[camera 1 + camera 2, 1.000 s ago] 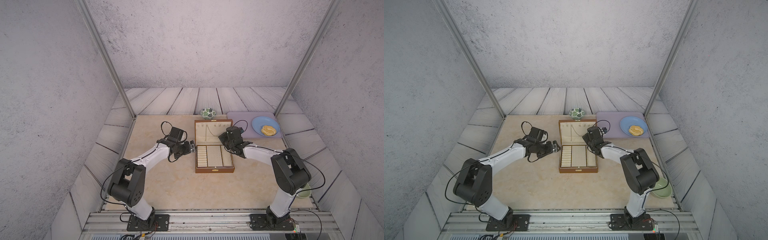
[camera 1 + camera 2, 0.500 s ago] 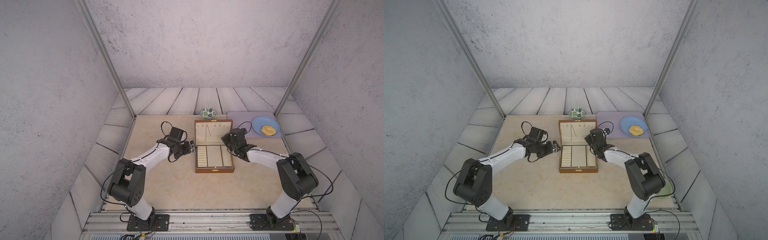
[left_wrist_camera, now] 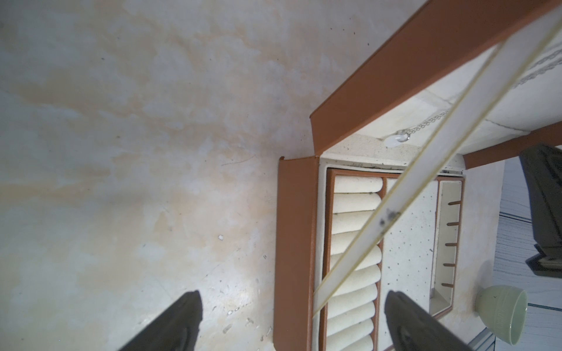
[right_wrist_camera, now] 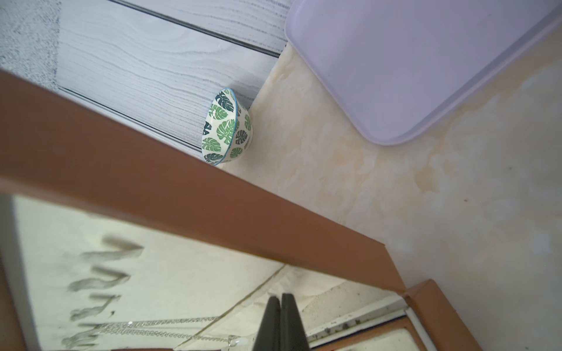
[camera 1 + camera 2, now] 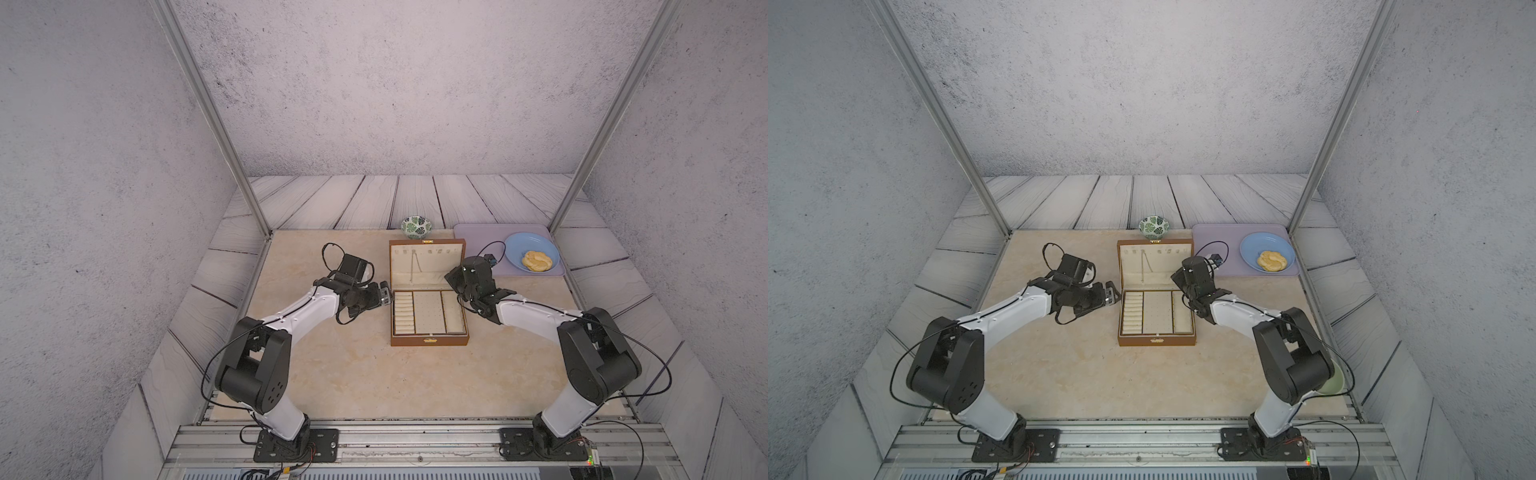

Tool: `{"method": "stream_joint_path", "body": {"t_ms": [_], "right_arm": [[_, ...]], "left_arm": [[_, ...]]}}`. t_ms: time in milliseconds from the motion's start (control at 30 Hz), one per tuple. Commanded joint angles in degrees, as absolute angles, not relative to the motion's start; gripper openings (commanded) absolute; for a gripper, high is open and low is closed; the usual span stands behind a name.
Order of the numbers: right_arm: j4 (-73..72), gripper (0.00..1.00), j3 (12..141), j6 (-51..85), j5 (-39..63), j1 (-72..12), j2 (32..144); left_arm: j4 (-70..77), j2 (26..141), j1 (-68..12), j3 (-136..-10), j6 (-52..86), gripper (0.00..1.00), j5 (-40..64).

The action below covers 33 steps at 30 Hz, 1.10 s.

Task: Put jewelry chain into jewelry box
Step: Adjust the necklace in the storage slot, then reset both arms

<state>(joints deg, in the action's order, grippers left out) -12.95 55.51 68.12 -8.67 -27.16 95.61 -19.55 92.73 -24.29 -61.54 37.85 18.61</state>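
The brown wooden jewelry box (image 5: 430,340) (image 5: 1156,340) stands open mid-table, its lid upright. The thin silvery jewelry chain (image 5: 412,268) (image 5: 1145,266) hangs from a hook against the lid's cream lining, and its small pendant (image 3: 395,139) rests at the hinge. My left gripper (image 5: 384,294) (image 3: 292,322) is open beside the box's left wall (image 3: 295,243), holding nothing. My right gripper (image 5: 451,276) (image 4: 281,299) is at the lid's right edge, its fingers pressed together with nothing between them. The chain (image 4: 158,328) lies just beside them, apart.
A leaf-patterned bowl (image 5: 417,227) (image 4: 226,127) sits behind the box. A lilac tray (image 5: 478,237) at the back right holds a blue plate (image 5: 515,249) with a pastry (image 5: 537,261). A pale green cup (image 5: 1333,382) (image 3: 501,313) stands by the right arm's base. A cream lid strap (image 3: 395,212) crosses the box.
The right arm's elbow has sunk toward the front right and its gripper has shifted slightly by the lid. The left arm and the box have not moved.
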Motion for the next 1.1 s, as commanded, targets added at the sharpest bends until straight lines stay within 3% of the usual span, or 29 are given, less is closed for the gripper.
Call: {"method": "stream_joint_path", "body": {"t_ms": [0, 333, 633, 833, 967, 1067], "right_arm": [[-9.4, 0.19, 57.3, 63.7, -7.3, -27.1, 92.9], [4.5, 0.48, 57.3, 48.1, -10.6, -27.1, 82.1], [1.5, 0.99, 47.3, 31.8, -26.4, -26.7, 68.5], [-12.8, 0.99, 41.3, 16.2, -43.9, -25.6, 68.6], [-15.8, 0.99, 40.9, 9.0, -46.1, -22.5, 72.5], [-23.9, 0.99, 38.1, 2.9, -46.8, -20.4, 77.0]], "left_arm": [[-20.8, 92.3, -24.5, -62.7, 36.7, 0.99, 17.6], [-24.1, 88.3, -24.3, -64.0, 33.4, 0.98, 11.1], [-25.1, 80.3, -23.6, -65.3, 30.0, 0.98, -5.7], [-21.1, 78.1, -21.8, -62.8, 26.5, 0.98, -22.7], [-14.2, 79.6, -19.0, -58.2, 21.6, 0.98, -34.2], [-7.1, 82.1, -15.9, -54.4, 14.3, 0.98, -37.1]]}}
